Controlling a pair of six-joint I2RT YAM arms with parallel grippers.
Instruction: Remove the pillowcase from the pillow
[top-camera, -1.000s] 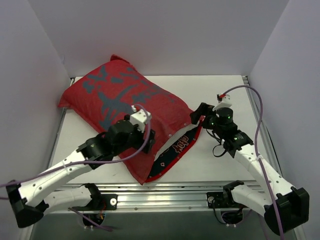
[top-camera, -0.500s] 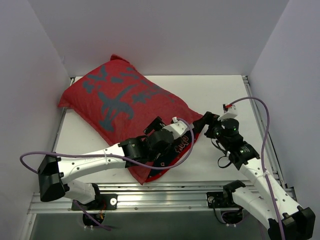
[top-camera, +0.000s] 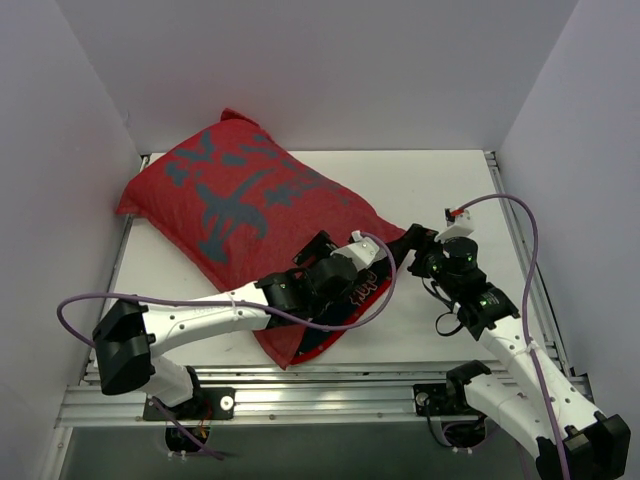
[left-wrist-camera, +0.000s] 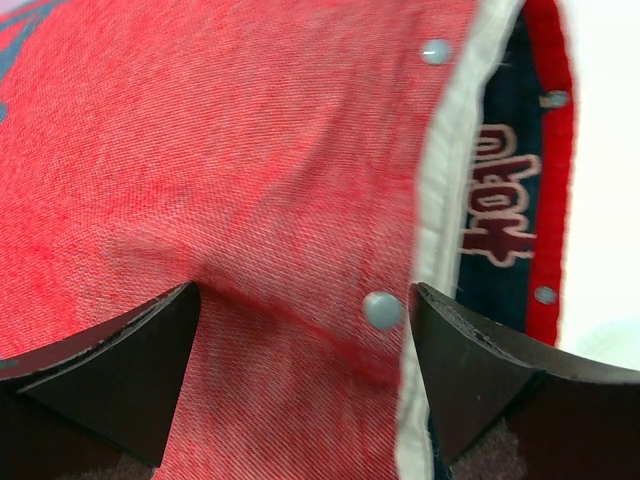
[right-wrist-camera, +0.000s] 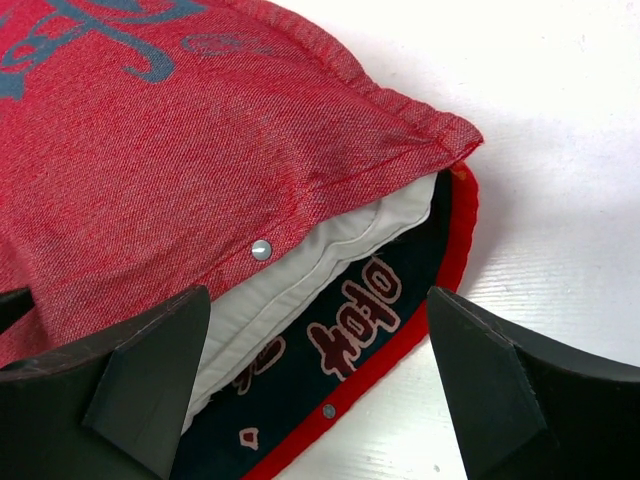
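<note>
My left gripper (left-wrist-camera: 302, 305) sat wide open over the pillowcase (left-wrist-camera: 200, 150) rim, holding nothing, placed to pinch it; my right gripper (right-wrist-camera: 320, 300), open and empty, faced the exposed pillow (right-wrist-camera: 300, 270)

Left arm (top-camera: 190, 320), right arm (top-camera: 515, 350): white link shells, black joint housings. Black bases bolted at aluminium rail (top-camera: 320, 400). Lilac cable (top-camera: 75, 303) loops off each arm above rail. Green lights on right arm joints. Fingers (left-wrist-camera: 120, 370) matte black, wedge-shaped.
</note>
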